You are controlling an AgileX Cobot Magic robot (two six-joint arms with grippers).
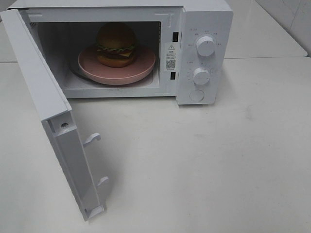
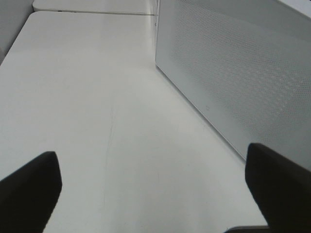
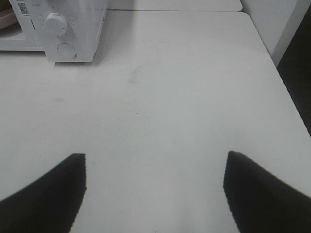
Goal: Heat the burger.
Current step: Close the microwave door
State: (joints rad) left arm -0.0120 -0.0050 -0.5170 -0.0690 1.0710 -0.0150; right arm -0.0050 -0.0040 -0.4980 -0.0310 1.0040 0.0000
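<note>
The burger point(image 1: 116, 44), golden bun with green lettuce and a dark patty, sits on a pink plate point(image 1: 141, 67) inside the white microwave point(image 1: 204, 19). The microwave door point(image 1: 46, 92) stands swung wide open toward the front left. Neither arm shows in the exterior high view. In the left wrist view my left gripper point(image 2: 153, 191) is open over bare table, with the perforated door panel point(image 2: 243, 77) beside it. My right gripper point(image 3: 154, 191) is open too, empty, above the table well in front of the microwave's control panel point(image 3: 63, 29).
Two round knobs point(image 1: 205, 46) and a round button point(image 1: 196, 95) sit on the microwave's right panel. The white table point(image 1: 204, 165) stretches in front. A table edge point(image 3: 286, 82) runs along the right side in the right wrist view.
</note>
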